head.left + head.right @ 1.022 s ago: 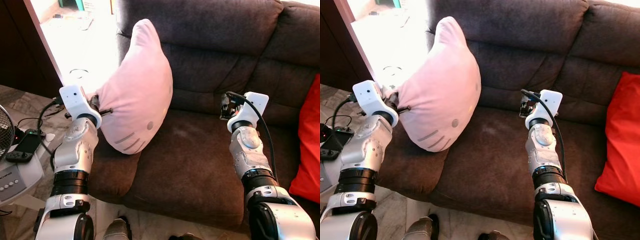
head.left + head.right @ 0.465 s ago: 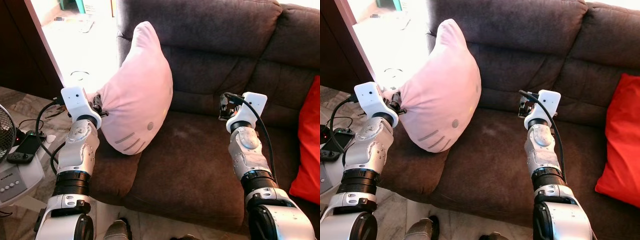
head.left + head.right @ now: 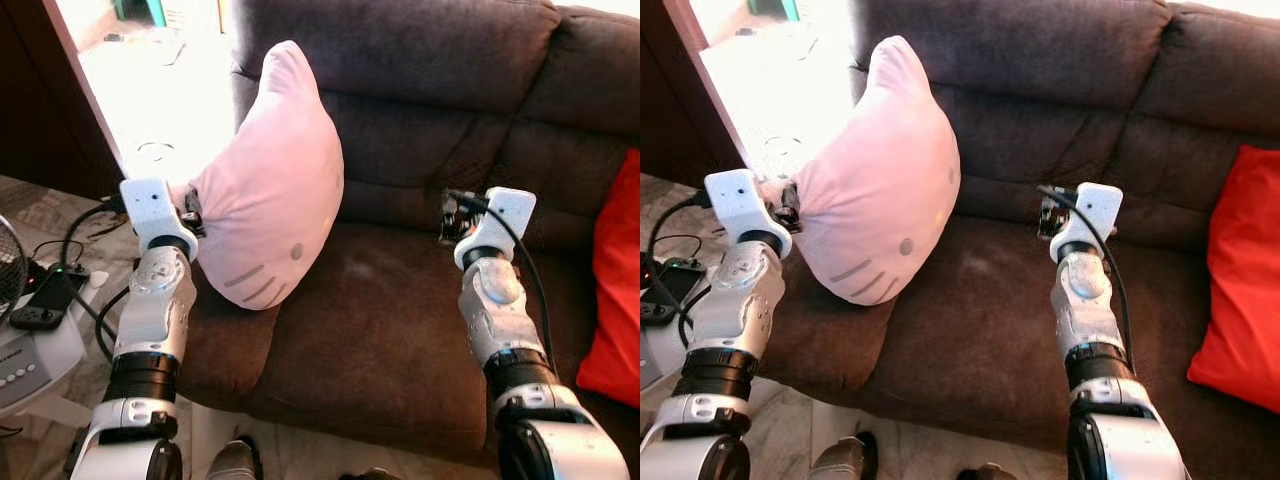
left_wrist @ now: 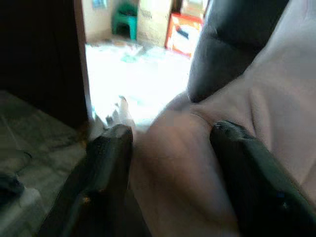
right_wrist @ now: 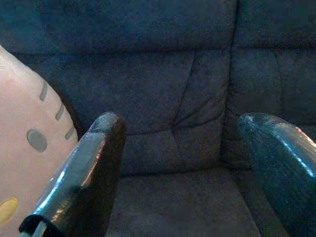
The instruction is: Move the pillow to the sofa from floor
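The dark brown sofa (image 3: 400,330) spans the scene, its seat lying below both grippers. The pink pillow (image 3: 270,190) stands upright at the sofa's left end, its lower edge resting on the seat cushion and its tip leaning toward the backrest. A red cushion (image 3: 1238,280) lies on the seat well to the right of the right gripper's fingers. The left gripper (image 4: 170,140) has a fold of the pillow's edge between its two black fingers (image 4: 111,148); the blurred wrist view suggests they pinch the fabric rather than merely touch it. The right gripper (image 5: 180,148) hovers over the seat with its fingers spread wide and nothing between them, the pillow's face off beside one finger (image 5: 94,163).
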Controlling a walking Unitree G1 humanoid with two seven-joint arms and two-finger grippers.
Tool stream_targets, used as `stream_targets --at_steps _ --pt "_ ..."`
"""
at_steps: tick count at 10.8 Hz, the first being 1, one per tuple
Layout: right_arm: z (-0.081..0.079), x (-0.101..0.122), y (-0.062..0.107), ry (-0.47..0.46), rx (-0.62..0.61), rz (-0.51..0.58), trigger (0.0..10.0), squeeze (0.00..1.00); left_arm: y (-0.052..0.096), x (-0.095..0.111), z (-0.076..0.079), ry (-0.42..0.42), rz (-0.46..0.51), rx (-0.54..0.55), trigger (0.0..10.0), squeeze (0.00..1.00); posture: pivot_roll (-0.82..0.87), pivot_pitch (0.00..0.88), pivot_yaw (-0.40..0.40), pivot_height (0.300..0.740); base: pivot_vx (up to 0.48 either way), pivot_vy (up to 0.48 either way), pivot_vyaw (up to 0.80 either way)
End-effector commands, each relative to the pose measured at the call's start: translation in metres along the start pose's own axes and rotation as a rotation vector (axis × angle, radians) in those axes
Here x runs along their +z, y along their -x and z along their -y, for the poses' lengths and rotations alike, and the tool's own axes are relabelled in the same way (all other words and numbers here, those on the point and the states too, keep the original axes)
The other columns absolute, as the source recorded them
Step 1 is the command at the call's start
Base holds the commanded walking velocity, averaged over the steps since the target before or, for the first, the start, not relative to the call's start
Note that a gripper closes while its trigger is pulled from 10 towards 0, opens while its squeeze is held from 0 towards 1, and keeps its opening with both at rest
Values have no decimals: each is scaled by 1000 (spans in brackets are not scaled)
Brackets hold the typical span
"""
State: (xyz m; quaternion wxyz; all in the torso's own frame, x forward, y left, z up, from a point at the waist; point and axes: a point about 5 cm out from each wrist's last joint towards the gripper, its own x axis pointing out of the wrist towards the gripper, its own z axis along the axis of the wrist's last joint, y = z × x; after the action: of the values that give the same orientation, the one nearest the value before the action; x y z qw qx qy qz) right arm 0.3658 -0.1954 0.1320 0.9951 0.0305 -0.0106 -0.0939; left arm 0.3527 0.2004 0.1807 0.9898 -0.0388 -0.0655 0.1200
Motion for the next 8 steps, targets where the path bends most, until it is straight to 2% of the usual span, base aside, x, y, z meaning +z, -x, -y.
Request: stream_targets --at_steps 1,2,6,7,8 --pt "-2 4 1 14 7 26 10000 0 0 18 -7 -39 94 38 10000 1000 120 105 -75 740 0 0 0" --pt "-5 6 2 33 22 47 10000 0 1 23 -10 -71 135 59 10000 1000 119 105 -75 740 0 0 0" --pt "-5 5 5 42 29 49 10000 0 5 20 -3 -111 138 45 10000 1000 117 105 -74 740 0 0 0" --pt "-5 6 6 36 27 61 10000 0 7 23 -2 -144 173 41 10000 0 116 104 -75 740 0 0 0" --pt "-4 10 8 30 29 100 10000 0 12 31 1 -177 246 2 10000 0 118 104 -75 740 0 0 0"
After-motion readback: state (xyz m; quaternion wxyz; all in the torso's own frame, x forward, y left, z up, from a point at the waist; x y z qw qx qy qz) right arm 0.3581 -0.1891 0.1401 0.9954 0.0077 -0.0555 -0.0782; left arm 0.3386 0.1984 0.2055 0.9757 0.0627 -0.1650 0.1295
